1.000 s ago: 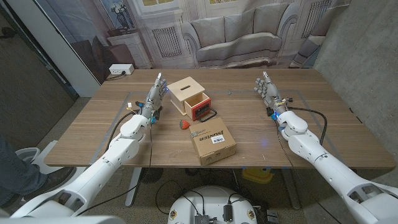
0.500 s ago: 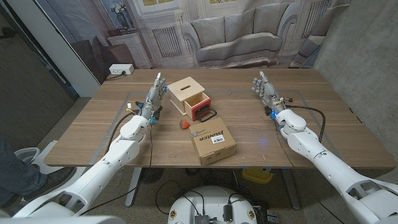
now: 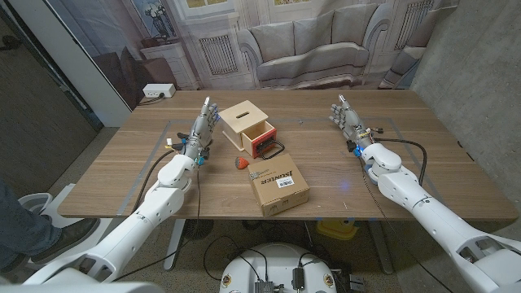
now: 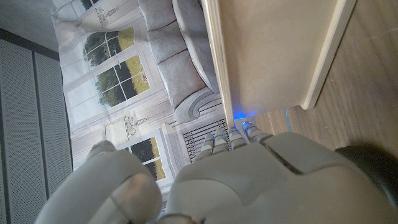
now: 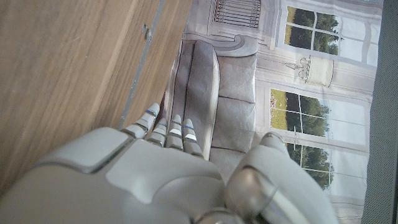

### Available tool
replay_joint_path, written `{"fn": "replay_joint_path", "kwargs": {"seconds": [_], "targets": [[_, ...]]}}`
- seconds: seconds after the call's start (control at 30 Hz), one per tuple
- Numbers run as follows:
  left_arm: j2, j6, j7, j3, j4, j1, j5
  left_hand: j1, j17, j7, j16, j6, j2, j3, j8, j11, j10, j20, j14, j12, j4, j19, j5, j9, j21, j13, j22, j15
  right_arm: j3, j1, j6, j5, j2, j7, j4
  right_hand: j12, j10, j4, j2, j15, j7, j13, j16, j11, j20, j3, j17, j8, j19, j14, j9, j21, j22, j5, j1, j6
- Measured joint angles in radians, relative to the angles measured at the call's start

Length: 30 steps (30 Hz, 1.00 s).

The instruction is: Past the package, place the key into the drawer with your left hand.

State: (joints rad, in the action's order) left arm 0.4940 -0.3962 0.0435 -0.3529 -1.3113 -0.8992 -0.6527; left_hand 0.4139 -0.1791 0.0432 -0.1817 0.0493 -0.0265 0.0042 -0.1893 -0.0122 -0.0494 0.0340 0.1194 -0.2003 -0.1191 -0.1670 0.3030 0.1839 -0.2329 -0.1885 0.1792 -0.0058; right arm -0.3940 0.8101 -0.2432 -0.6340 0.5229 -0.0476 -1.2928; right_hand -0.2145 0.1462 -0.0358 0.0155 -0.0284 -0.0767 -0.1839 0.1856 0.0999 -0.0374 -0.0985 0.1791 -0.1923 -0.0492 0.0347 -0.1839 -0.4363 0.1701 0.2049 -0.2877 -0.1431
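Your left hand (image 3: 202, 132) holds nothing, fingers extended, just left of the drawer (image 3: 259, 141). The key (image 3: 262, 173) lies on the table just beyond the package (image 3: 278, 186), well to that hand's right and nearer you.

The package (image 3: 278, 186) is a brown cardboard box with a white label and dark print on top, lying flat and turned slightly askew. Just beyond its far left corner lies the key (image 3: 242, 163), seen as a small red piece with a dark bit beside it; its detail is too small to make out. Beyond the package stands the drawer (image 3: 264, 143), pulled open from a light wooden box (image 3: 242, 121), with a red front.
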Motion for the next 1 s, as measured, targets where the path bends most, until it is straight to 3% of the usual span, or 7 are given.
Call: {"fn": "replay_joint_path", "kwargs": {"seconds": [1.0], "targets": [[-0.029,-0.058,0.059,-0.008,0.053,0.024,-0.013,0.005,0.0,-0.004,-0.008,-0.004,0.005,-0.003,-0.008,0.0,0.008,0.0,-0.004,-0.008,0.003,0.0,0.0,0.0,0.009,0.0,0.0,-0.004,0.007,0.009,-0.004,0.009,0.016,0.007,-0.031,0.0,0.011,0.0,0.0,0.0,0.0,0.0,0.0,0.0,0.0,0.0,0.0,0.0,-0.007,0.0,0.0,0.014,0.0,0.0,0.0,0.0]]}}
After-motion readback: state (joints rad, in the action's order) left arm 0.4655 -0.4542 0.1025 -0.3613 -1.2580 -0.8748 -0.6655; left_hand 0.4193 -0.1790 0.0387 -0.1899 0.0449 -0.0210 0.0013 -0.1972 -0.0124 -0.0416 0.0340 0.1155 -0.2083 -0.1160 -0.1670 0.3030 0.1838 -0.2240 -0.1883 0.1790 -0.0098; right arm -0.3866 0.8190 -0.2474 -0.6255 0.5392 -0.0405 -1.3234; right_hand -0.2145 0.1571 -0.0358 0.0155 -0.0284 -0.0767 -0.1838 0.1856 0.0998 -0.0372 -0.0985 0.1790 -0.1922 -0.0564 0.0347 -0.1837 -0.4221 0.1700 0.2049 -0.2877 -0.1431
